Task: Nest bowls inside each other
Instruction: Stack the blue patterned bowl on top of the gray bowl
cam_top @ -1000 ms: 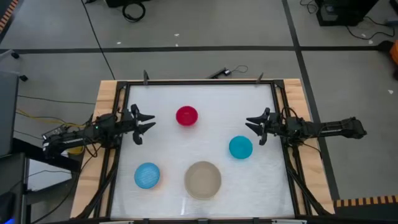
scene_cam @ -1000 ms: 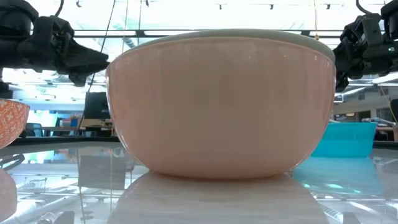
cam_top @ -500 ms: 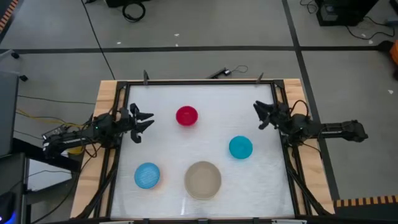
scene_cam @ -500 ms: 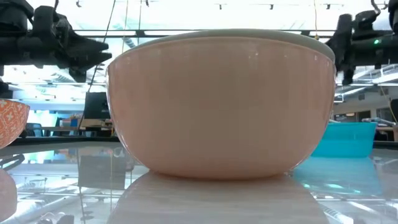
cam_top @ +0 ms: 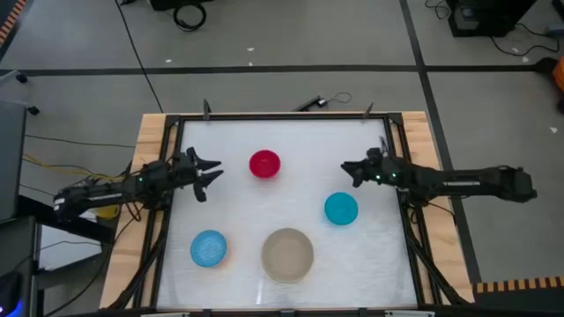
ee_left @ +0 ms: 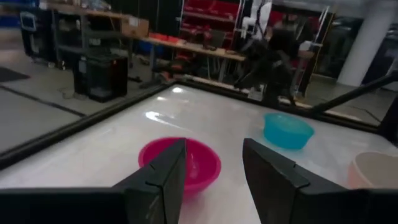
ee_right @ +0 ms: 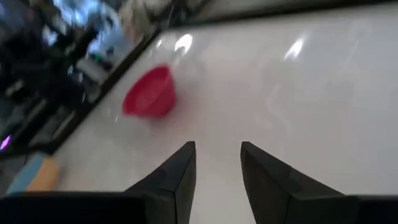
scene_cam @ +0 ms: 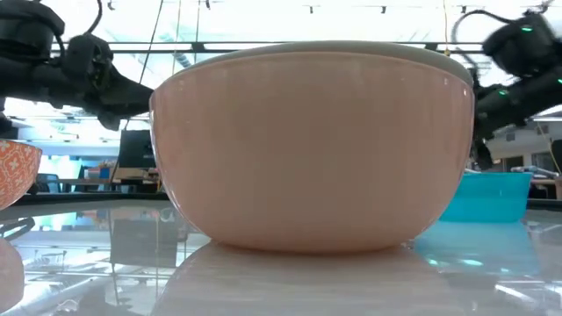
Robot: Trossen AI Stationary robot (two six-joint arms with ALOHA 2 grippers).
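Four bowls stand apart on their bases on the white table: a red bowl [cam_top: 264, 164] at the far middle, a teal bowl [cam_top: 341, 209] at the right, a light blue bowl [cam_top: 209, 248] at the near left and a larger beige bowl [cam_top: 287, 254] at the near middle. My left gripper [cam_top: 210, 179] hovers open left of the red bowl [ee_left: 202, 165], pointing level at it. My right gripper [cam_top: 349, 174] hovers open right of the red bowl [ee_right: 149, 93] and beyond the teal one, slanting slightly down. Nothing sits between either pair of fingers.
A dark frame [cam_top: 282, 116] runs around the table's edges. The beige bowl [scene_cam: 312, 145] fills most of the low view, with the teal bowl [scene_cam: 492, 195] behind it at the right. Bare table lies between the red bowl and the near bowls.
My right gripper swung first toward the table's far edge, then reached out toward the table's left and the red bowl, rolling about its own axis as it went. It stays open. The bowls have not moved.
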